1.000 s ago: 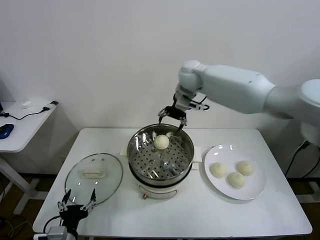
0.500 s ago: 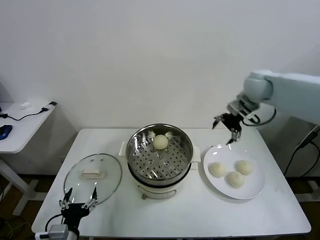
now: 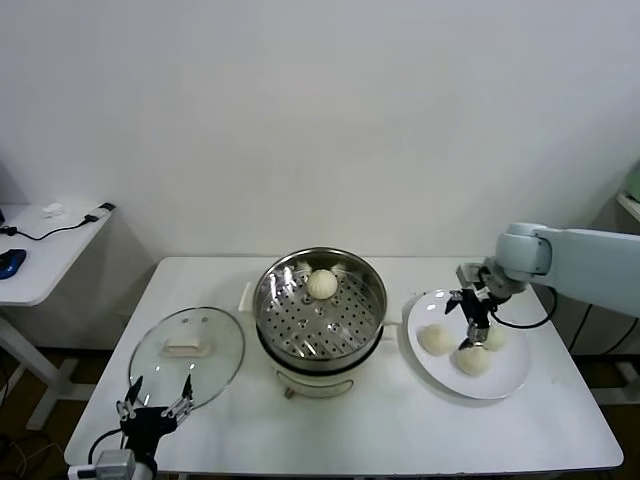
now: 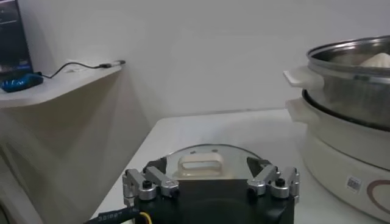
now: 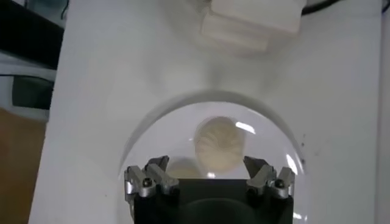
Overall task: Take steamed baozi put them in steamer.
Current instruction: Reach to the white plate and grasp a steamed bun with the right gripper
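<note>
Since a second ago the right gripper [image 3: 470,322] has swung from above the steamer [image 3: 320,305] across to the white plate [image 3: 510,380], and now hangs low over the three steamed baozi [image 3: 436,340] lying there. Its fingers stand spread wide, holding nothing; in the right wrist view a bun [image 5: 219,141] sits on the plate between the open jaws. The buns are small, round, pleated and cream-white, clustered close together on the plate's middle. A fourth bun [image 3: 321,284] rests on the perforated steel floor of the steamer, toward its far side. That shiny basket sits atop a white cooker base at the middle of the white table [image 3: 250,440]. The glass lid [image 3: 188,346] lies flat to the steamer's left. The left gripper [image 3: 152,408] hangs at the table's near left edge, just before the lid, fingers spread and empty.
</note>
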You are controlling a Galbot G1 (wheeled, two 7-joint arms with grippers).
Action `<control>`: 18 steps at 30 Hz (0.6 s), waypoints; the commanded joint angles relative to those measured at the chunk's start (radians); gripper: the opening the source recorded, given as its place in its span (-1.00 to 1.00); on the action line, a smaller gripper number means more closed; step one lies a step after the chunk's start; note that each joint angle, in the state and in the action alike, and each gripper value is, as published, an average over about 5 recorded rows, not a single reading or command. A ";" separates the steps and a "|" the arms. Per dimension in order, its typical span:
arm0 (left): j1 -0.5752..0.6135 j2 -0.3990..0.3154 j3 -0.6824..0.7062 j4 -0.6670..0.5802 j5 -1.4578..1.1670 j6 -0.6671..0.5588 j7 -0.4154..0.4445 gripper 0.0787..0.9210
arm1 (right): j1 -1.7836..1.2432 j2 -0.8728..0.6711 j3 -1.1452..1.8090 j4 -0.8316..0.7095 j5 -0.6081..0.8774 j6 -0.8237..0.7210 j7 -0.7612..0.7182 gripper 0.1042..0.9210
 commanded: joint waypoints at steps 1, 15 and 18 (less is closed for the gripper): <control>0.001 0.001 -0.003 0.002 0.000 -0.002 0.000 0.77 | -0.186 0.022 0.121 -0.104 0.004 -0.087 0.047 0.76; 0.008 0.000 -0.003 0.018 0.008 -0.014 -0.001 0.77 | -0.287 0.105 0.238 -0.234 -0.049 -0.071 0.056 0.76; 0.008 0.001 -0.006 0.020 0.008 -0.015 -0.003 0.77 | -0.296 0.115 0.244 -0.248 -0.055 -0.067 0.054 0.76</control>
